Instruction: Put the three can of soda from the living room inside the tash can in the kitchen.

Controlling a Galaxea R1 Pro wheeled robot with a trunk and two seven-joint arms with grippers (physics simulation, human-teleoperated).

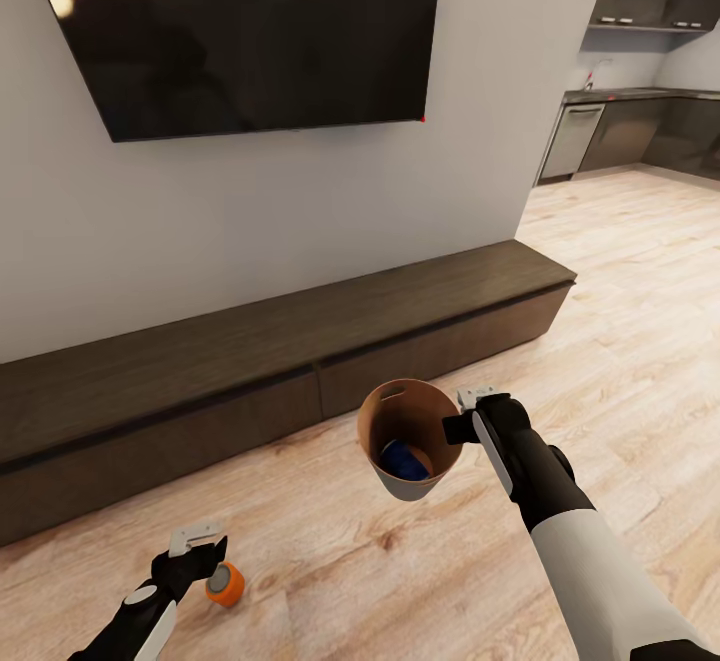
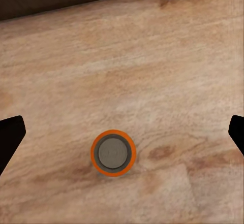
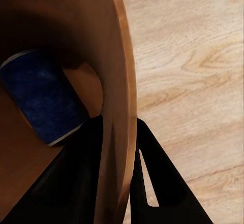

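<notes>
The tash can (image 1: 398,415), pale outside and orange-brown inside, hangs above the plank floor with my right gripper (image 1: 462,428) shut on its rim. In the right wrist view the can's wall (image 3: 121,82) is pinched between the dark fingers (image 3: 161,179). A dark blue can of soda (image 1: 403,459) lies inside it on its side (image 3: 43,99). An orange can of soda (image 1: 226,584) with a grey top stands upright on the floor (image 2: 113,153). My left gripper (image 1: 203,561) hovers just above it, open, its fingertips (image 2: 10,137) spread wide on either side.
A long low dark-wood cabinet (image 1: 300,341) runs along the white wall under a large black screen (image 1: 240,31). Open plank floor (image 1: 620,271) leads right toward the kitchen's dark cabinets and counter (image 1: 640,111).
</notes>
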